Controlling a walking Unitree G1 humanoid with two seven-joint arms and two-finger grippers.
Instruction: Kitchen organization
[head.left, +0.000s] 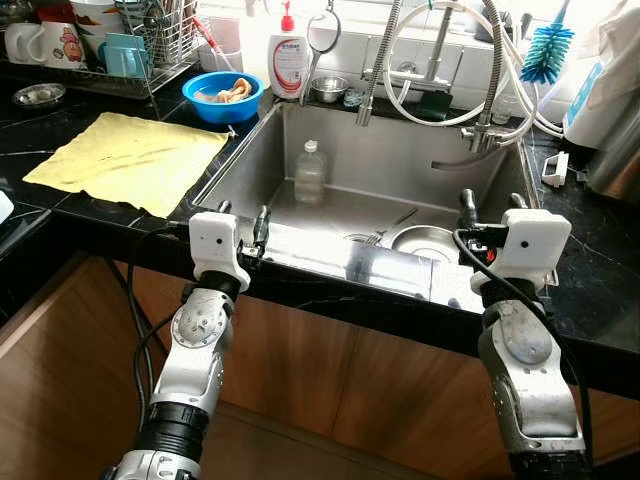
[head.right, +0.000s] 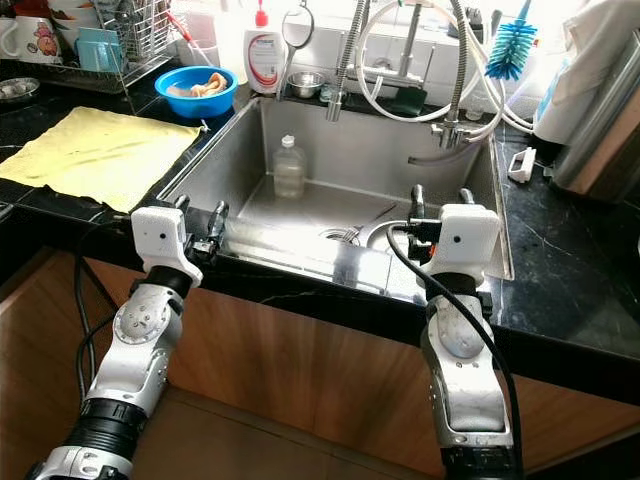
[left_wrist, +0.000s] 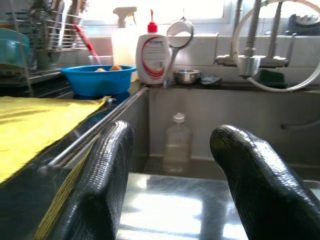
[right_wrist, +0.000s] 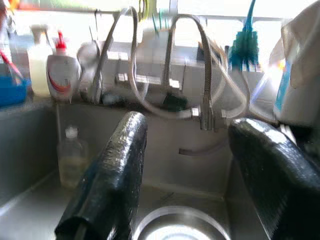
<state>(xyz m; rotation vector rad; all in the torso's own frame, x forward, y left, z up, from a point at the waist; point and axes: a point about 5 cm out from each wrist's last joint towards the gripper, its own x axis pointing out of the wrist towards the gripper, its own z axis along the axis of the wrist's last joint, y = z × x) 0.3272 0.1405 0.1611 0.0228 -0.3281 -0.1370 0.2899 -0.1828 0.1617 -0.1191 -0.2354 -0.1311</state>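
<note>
Strong daylight from the window behind the faucet overexposes the backsplash and throws glare on the sink floor. The right wrist view is soft with motion blur; the cabinet fronts below the tabletop lie in shade.

Clear bottle upright in sink

We are in a home kitchen: a steel sink is set in a black counter, with a spring faucet behind it, a dish rack with mugs to its left, and wooden cabinets below.
</note>
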